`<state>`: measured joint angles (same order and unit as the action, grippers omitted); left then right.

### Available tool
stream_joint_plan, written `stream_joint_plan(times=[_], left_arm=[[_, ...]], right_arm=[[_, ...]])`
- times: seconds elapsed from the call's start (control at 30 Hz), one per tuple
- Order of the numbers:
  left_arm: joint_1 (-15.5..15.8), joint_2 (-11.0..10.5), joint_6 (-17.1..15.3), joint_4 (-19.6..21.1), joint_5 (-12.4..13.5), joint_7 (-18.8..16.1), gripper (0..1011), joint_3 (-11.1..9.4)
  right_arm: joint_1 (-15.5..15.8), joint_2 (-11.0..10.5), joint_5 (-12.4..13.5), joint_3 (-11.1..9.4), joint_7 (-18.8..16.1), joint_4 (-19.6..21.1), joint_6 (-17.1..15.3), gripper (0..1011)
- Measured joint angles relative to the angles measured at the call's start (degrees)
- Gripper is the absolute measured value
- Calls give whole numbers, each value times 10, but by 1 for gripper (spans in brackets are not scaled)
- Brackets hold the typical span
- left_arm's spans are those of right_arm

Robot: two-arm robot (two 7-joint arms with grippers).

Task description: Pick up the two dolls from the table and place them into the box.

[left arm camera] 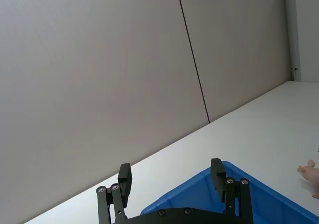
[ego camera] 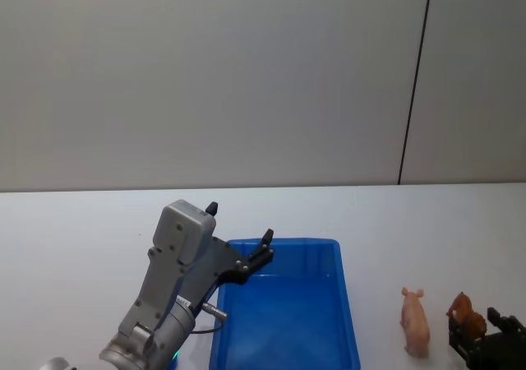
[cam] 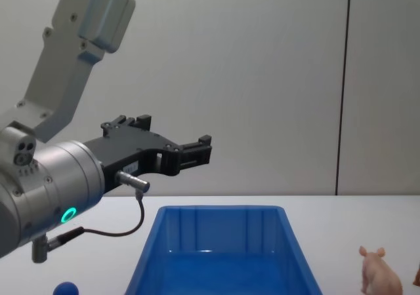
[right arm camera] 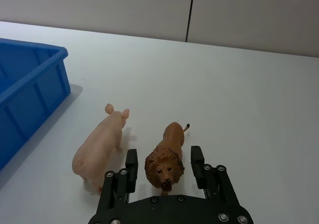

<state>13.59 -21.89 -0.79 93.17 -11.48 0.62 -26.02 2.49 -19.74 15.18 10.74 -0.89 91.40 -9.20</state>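
A brown lion doll stands on the white table, with a pale pink pig doll right beside it. My right gripper is open, one finger on each side of the lion's head. In the head view the pig and the lion stand to the right of the blue box, with the right gripper low at the lion. My left gripper hangs open with nothing in it above the box's far left corner.
A small blue rounded toy lies on the table left of the box. The grey wall rises behind the table's far edge. Bare tabletop stretches around the dolls and between the pig and the box wall.
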Motion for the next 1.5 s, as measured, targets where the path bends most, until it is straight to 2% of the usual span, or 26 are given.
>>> stream_joint_plan(times=[0.1, 0.13, 0.17, 0.27, 0.33, 0.6, 0.93, 1.2, 1.5], left_arm=[[0, 0, 0, 0, 0, 0, 1001, 0], [0, 0, 0, 0, 0, 0, 1001, 0], [0, 0, 0, 0, 0, 0, 1001, 0], [0, 0, 0, 0, 0, 0, 1001, 0], [0, 0, 0, 0, 0, 0, 1002, 0], [0, 0, 0, 0, 0, 0, 1001, 0], [0, 0, 0, 0, 0, 0, 1001, 0], [0, 0, 0, 0, 0, 0, 1001, 0], [0, 0, 0, 0, 0, 0, 1001, 0]], right_arm=[[-3, 2, -4, 1, -2, -7, 4, 617], [-4, 3, -5, 1, -3, -10, 5, 560], [-4, 3, -5, 1, -3, -10, 5, 560], [-5, 5, -10, 1, -5, -14, 9, 441], [-6, 5, -12, 2, -5, -15, 10, 419], [-5, 6, -26, 2, -2, -4, 17, 419], [-2, 8, -49, 6, -7, 44, 30, 419], [-13, 17, -54, 12, -43, 71, 39, 419], [-41, 37, -51, 25, -100, 70, 45, 418]])
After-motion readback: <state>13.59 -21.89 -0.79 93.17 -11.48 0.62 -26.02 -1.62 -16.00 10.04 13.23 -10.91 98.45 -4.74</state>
